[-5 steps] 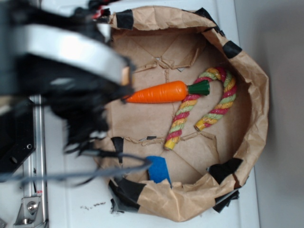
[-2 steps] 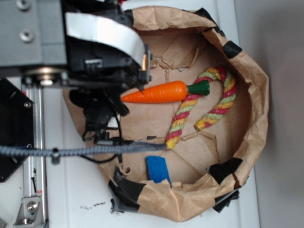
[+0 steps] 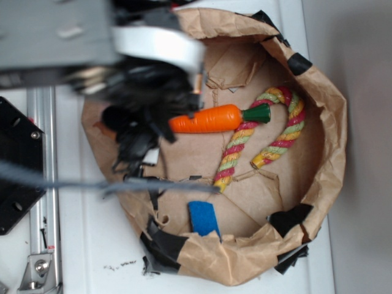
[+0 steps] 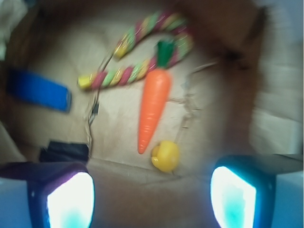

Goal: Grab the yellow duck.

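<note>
Brown paper bowl (image 3: 331,122) with black tape patches held everything. Yellow duck (image 4: 166,156) sat on the paper floor just beside the carrot's (image 4: 153,109) pointed tip, hidden behind the arm in the exterior view. Twisted rope (image 3: 269,131) curved around the carrot's green top; blue block (image 3: 203,218) lay near the rim. Gripper (image 4: 152,194) hovered above the duck, jaws spread wide, nothing between them, both fingers (image 4: 70,202) apart from the toy. Wrist view blurry.

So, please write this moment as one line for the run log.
pincer: open, empty | duck: ungrasped, by carrot tip | phase: approach
</note>
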You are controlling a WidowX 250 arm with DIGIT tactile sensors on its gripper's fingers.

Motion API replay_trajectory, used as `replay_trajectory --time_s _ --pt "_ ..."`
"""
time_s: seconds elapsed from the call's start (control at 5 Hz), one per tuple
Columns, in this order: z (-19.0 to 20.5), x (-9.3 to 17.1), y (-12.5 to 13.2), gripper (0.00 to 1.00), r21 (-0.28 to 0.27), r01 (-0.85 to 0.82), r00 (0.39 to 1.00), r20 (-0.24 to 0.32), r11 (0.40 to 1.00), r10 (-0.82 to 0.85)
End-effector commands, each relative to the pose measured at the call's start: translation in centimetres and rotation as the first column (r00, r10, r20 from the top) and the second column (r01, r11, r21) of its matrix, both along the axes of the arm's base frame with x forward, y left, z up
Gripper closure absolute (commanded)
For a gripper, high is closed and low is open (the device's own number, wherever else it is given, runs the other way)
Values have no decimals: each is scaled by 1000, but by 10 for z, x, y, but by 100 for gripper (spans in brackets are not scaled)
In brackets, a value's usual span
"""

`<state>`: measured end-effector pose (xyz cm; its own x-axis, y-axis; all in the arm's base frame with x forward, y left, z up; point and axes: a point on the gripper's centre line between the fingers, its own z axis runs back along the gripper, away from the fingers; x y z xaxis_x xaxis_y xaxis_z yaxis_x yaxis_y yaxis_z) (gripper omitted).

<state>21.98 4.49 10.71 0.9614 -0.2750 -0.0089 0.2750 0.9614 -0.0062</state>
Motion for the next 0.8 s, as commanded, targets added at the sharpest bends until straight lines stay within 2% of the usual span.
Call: replay_trajectory --time_s 0.0,0.2,0.4,0.6 --pt "-59 16 -1 0 -145 115 989 -77 983 -127" --pt "-59 2 -3 0 -201 147 983 -75 968 -165" --pt "-58 -3 1 0 -115 150 985 -69 982 -159" --pt "-39 -1 17 0 -90 93 996 -3 992 -94"
